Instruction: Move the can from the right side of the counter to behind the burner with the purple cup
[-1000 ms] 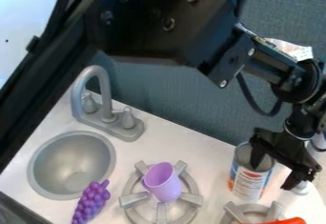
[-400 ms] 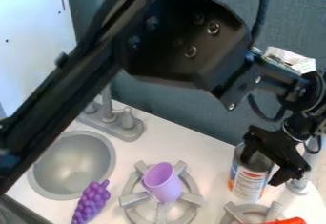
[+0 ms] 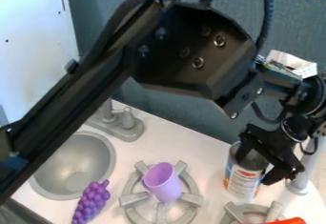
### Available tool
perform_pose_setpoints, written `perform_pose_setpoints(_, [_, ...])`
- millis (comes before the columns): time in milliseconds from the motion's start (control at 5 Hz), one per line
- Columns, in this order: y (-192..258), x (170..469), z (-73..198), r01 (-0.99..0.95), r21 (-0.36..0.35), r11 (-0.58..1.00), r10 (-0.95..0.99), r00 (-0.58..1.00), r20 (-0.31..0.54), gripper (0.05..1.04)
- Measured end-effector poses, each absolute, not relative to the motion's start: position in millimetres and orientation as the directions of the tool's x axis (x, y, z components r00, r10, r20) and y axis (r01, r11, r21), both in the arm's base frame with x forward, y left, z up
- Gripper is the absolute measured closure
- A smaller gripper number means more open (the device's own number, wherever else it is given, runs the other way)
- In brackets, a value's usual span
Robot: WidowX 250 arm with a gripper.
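From where I stand, I can't read any words or numbers. I see 1 label (image 3: pixel 243 184) around the can (image 3: pixel 231 163) at the lower right of the frame: mostly white, with blue and orange at its left side, a small red mark near its top, and lines of print too small to make out.

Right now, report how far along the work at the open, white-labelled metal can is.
Looks done: the black two-finger tool is at the can, one finger over its opening, the other outside the rim. In hand: the fingers stand apart across the rim, no firm grip visible. Left, I judge: closing on the can and lifting it off the white counter.
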State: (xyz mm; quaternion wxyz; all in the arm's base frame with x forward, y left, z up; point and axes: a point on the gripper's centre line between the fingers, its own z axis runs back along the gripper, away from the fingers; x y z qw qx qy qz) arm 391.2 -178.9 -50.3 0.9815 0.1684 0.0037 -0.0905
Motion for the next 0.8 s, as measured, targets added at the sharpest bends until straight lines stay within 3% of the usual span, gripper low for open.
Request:
perform_pose_setpoints(400, [-117.5,403.4,-50.6,0.084,0.360,0.929,-0.084,0.996,-0.014,0.082])
perform_pose_setpoints(800, [-84.2,430.0,-36.5,-0.027,0.325,0.945,0.014,0.999,0.043,0.083])
